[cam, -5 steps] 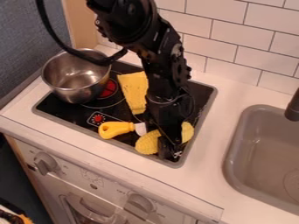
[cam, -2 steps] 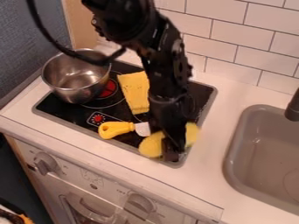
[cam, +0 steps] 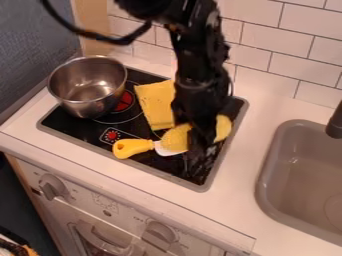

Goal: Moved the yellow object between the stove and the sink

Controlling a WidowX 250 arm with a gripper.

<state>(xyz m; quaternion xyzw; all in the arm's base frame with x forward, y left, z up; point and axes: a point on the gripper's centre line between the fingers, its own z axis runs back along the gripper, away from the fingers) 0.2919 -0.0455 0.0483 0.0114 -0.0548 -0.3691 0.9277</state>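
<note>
White tiled wall (cam: 267, 30) behind; pale surface (cam: 250, 192) carries stove (cam: 70, 122) and sink (cam: 264, 185). Fingers (cam: 194, 145) gripping yellow object (cam: 176, 138), over sink-side part of stove, by yellow-handled tool (cam: 132, 148).

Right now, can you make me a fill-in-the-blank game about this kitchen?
1. The bumpy yellow object is held by the black ____.
2. The metal pot stands on the ____.
3. The small tool's handle is coloured ____.
4. The black faucet pokes out over the ____.

Missing words: gripper; stove; yellow; sink.
</note>
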